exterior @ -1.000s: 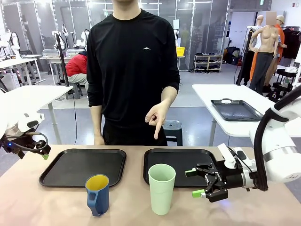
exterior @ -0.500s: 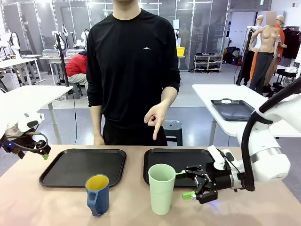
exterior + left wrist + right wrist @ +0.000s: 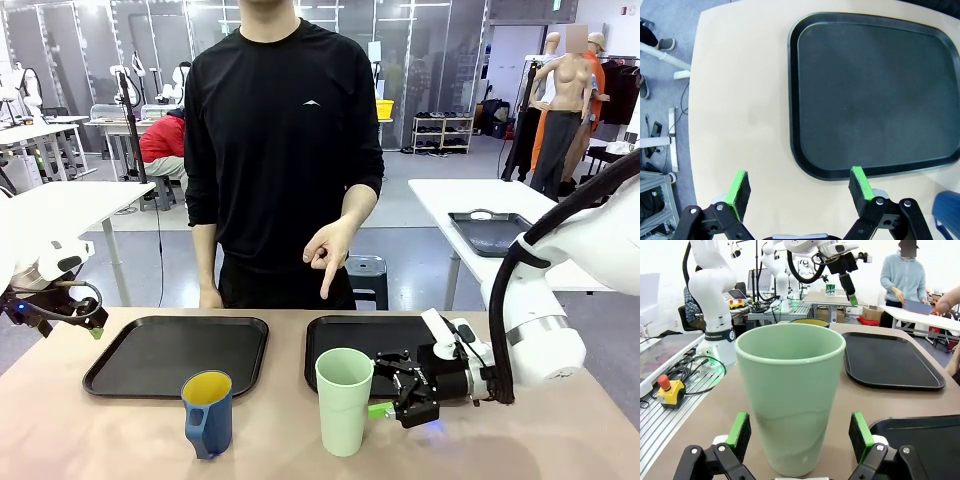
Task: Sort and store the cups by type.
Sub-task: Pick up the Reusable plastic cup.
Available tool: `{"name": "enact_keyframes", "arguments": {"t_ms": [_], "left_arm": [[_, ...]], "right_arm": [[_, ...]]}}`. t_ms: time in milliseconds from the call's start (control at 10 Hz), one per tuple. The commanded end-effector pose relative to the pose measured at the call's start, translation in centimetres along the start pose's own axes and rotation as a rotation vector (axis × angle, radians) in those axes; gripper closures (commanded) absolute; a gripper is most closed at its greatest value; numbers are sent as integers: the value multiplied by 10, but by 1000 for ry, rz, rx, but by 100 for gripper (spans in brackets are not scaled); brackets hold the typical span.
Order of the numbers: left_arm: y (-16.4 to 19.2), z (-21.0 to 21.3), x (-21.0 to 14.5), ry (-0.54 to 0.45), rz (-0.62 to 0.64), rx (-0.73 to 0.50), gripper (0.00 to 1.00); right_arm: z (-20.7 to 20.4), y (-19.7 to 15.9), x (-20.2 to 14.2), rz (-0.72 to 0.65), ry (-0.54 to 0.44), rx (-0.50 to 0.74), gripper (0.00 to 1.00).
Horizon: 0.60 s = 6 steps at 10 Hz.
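Observation:
The tall mint-green cup (image 3: 344, 400) stands on the table in front of the right tray (image 3: 400, 335). My right gripper (image 3: 381, 388) is open and lies sideways right beside it. In the right wrist view the mint-green cup (image 3: 790, 390) is close ahead, and the right gripper (image 3: 800, 432) has a green pad on either side of its base, not touching. The dark-blue cup (image 3: 208, 412) with a yellow inside and a handle stands in front of the left tray (image 3: 178, 355). My left gripper (image 3: 92, 326) hovers open at the table's far left; in its own view the left gripper (image 3: 799, 185) is above bare table beside the left tray (image 3: 880, 90).
A person stands at the far side, one hand (image 3: 328, 258) pointing a finger down toward the right tray. Both black trays hold nothing. A corner of the blue cup (image 3: 947, 215) shows in the left wrist view. Bare table lies left of the left tray.
My right gripper has slid left along the table up to the mint-green cup, staying open. The left arm, both cups and the person's pointing hand have stayed put.

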<state>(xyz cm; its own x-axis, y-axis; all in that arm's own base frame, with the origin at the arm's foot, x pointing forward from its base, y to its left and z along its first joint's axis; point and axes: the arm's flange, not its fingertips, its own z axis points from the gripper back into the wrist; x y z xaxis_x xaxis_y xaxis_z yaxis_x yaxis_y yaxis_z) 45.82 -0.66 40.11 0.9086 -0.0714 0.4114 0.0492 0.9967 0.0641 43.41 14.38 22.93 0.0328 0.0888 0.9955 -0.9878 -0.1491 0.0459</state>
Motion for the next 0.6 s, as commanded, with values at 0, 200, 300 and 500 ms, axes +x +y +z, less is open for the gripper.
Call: {"name": "enact_keyframes", "arguments": {"t_ms": [0, 200, 300, 500], "left_arm": [[1, -1, 0, 2, 2, 1, 0], [1, -1, 0, 2, 2, 1, 0], [1, -1, 0, 2, 2, 1, 0], [1, -1, 0, 2, 2, 1, 0]], "right_arm": [[-9, -5, -7, 33, -33, 13, 0], [-15, -7, -11, 26, -42, 31, 0], [-21, -8, -12, 23, -43, 44, 0], [-31, -7, -14, 21, -46, 64, 0]]}}
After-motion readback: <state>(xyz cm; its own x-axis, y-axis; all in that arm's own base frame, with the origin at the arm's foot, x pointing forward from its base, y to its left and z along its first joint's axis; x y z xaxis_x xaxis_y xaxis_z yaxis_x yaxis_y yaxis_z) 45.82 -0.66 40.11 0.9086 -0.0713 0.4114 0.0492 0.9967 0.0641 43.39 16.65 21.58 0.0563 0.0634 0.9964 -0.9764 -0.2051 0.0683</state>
